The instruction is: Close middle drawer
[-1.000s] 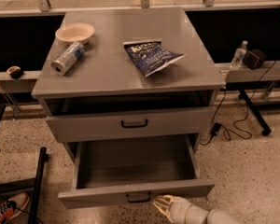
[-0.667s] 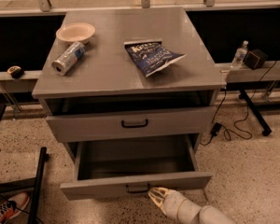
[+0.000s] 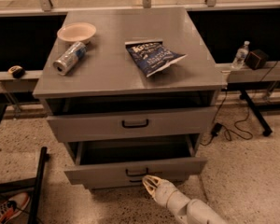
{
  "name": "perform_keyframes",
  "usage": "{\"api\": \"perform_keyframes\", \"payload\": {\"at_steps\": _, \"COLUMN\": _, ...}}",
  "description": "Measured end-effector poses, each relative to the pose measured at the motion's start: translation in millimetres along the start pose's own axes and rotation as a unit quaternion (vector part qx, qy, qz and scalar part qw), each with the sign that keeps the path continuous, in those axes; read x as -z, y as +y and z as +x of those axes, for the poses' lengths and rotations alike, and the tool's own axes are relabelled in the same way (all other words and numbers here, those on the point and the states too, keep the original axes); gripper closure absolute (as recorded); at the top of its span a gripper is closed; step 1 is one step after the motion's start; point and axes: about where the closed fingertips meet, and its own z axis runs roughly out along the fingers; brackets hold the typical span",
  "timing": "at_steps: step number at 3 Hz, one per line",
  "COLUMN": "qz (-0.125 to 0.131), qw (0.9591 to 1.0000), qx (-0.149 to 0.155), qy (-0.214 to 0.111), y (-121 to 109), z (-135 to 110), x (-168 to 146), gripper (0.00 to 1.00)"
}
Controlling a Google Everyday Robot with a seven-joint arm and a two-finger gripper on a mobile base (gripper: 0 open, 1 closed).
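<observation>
The grey cabinet (image 3: 130, 73) fills most of the view, standing on a speckled floor. Below its top, the upper drawer (image 3: 177, 120) juts out slightly. Under that is the middle drawer (image 3: 98, 174), pulled partway out, so its dark inside shows behind the flat front panel. My arm (image 3: 191, 209) comes in from the lower right corner, pale and jointed, and angles up and to the left toward that front.

On the cabinet top a blue chip bag (image 3: 154, 57) lies right of centre. A shallow bowl (image 3: 76, 31) sits at the back left. A silver can (image 3: 70, 58) lies on its side just in front of the bowl.

My gripper (image 3: 150, 185) is low against the middle drawer's front, just below and slightly right of its small black bar handle (image 3: 136, 172). It is closed; I cannot tell whether it touches the panel.

A water bottle (image 3: 241, 55) stands on the ledge to the right.
</observation>
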Motion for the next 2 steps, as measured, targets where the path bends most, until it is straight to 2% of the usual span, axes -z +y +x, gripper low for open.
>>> {"api": "perform_keyframes", "payload": {"at_steps": 1, "qz": 0.026, "qw": 0.9991, "qx": -0.034, "qy": 0.001, "y": -34.1, "z": 14.5, "x": -34.3, "gripper": 1.0}}
{"api": "perform_keyframes", "payload": {"at_steps": 2, "qz": 0.025, "qw": 0.9988, "qx": -0.042, "qy": -0.001, "y": -41.4, "z": 17.1, "x": -40.2, "gripper": 1.0}}
